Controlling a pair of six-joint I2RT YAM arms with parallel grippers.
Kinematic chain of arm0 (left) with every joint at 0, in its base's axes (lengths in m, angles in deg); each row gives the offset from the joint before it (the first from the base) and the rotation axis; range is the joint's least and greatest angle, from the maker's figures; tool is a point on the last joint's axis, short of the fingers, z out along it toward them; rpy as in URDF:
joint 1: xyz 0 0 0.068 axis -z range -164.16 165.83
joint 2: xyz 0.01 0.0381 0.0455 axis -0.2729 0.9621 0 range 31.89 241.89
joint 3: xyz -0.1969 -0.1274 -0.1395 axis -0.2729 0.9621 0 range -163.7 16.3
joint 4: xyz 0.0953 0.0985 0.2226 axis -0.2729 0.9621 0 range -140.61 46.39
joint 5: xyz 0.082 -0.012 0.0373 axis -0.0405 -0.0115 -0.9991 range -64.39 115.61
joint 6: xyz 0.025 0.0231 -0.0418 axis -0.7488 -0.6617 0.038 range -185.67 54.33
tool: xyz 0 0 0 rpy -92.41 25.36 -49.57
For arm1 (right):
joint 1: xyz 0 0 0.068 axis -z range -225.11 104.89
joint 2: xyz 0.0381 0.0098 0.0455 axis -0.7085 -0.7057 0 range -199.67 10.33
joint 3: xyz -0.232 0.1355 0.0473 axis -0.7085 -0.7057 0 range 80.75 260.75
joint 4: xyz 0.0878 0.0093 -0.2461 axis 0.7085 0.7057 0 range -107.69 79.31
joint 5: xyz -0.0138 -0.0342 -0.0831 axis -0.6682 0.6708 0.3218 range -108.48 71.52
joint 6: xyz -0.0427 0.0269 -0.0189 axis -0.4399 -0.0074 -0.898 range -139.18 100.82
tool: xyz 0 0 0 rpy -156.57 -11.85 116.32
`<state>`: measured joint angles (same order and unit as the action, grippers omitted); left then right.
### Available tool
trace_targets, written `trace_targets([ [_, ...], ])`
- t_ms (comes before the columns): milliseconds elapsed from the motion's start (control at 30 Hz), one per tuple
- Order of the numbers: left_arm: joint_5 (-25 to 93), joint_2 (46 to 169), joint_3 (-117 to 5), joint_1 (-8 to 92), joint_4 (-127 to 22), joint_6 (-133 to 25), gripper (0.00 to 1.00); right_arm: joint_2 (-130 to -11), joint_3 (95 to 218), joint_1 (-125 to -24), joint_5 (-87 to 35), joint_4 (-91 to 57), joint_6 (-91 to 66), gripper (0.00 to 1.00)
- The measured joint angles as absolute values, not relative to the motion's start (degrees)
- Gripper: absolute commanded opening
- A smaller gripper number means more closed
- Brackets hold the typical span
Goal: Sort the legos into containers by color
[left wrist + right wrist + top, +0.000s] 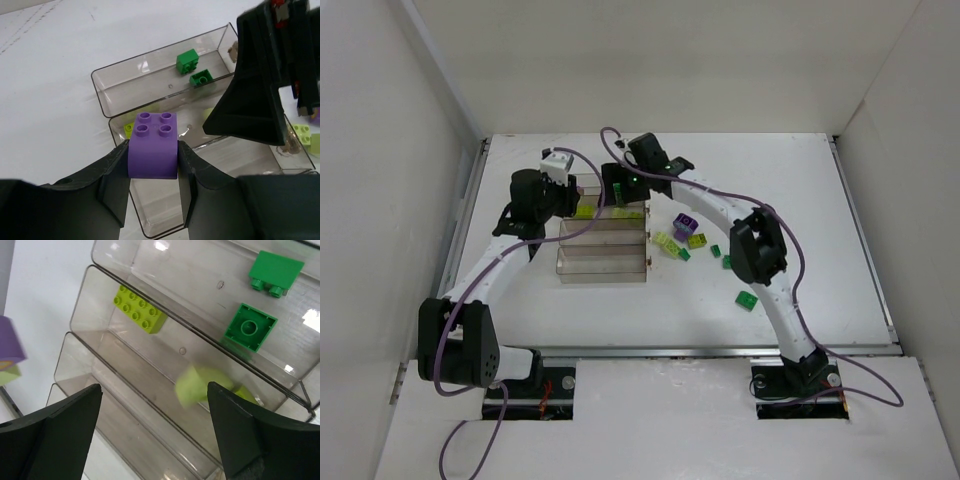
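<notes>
Left gripper (153, 156), clamped on a rounded purple plastic brick (152, 137) above the clear four-bin tray (102, 80), should release low over an unused bin (156, 205), clear of the wide-open right gripper (152, 392) beside it.

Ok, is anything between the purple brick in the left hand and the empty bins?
Nothing visible directly below the purple brick; the empty bin under it lies open. The right hand hangs close beside it, though.
</notes>
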<state>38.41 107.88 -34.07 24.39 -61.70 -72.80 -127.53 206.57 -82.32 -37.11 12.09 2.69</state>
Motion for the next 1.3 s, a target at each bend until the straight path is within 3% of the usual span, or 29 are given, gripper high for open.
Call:
trace_targets([
  [433, 48.5, 107.9, -33.9, 24.4, -62.5, -76.1, 0.0, -118.4, 203.2, -80.1, -39.6, 11.4, 0.2, 0.92],
  [733, 74.9, 108.7, -35.6, 24.4, -63.2, -87.6, 0.0, -104.4, 190.5, -76.3, -45.3, 15.1, -20.0, 0.92],
  [933, 89.5, 111.7, -40.2, 24.7, -61.0, -95.4, 0.0, -93.3, 180.4, -77.3, -50.6, 14.3, -35.8, 0.88],
  [1067, 92.7, 112.5, -42.1, 25.5, -59.5, -97.5, 0.0, -89.3, 174.5, -78.6, -51.8, 11.9, -42.6, 0.86],
  [1300, 94.9, 112.8, -43.8, 27.2, -57.2, -98.9, 0.0, -89.2, 174.1, -81.0, -53.5, 10.0, -47.8, 0.75],
])
